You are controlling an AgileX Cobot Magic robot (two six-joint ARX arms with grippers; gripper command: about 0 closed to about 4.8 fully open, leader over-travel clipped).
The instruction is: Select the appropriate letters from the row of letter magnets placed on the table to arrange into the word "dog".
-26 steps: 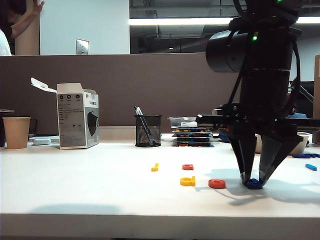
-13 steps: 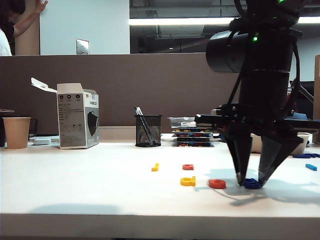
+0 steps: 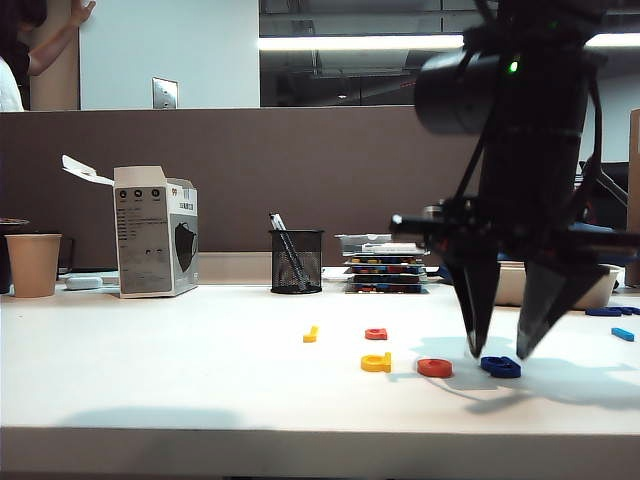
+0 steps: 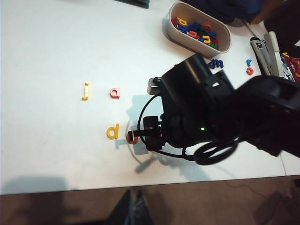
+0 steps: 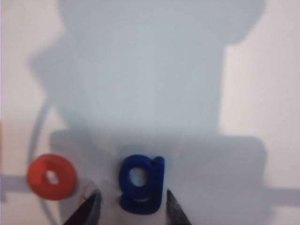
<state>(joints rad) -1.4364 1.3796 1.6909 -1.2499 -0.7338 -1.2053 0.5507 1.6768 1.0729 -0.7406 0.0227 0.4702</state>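
White surface (image 3: 150, 380), brown partition behind; cup (image 3: 32, 264), box (image 3: 155, 232), pen holder (image 3: 296, 261) and stacked trays (image 3: 385, 265) along the back edge.

Front row, exterior view, left to right: yellow d (image 3: 377, 362), red o (image 3: 435, 367), blue g (image 3: 501, 366). The o lies just beside the g, not touching; the d sits slightly apart from the o. Behind them: thin yellow letter (image 3: 311, 334), squarish red letter (image 3: 376, 333).

Right gripper (image 3: 500, 350) points straight down over the g, jaws spread, released; the tips stand clear on either side of the g, just above the surface. Right wrist view: fingertips (image 5: 91, 204) flank the g (image 5: 140, 183), no contact visible; o (image 5: 51, 176) alongside.

Left gripper is shut, holding nothing. Left wrist view looks down on the right arm, with a white bin (image 4: 174, 32) of spare letters farther off.
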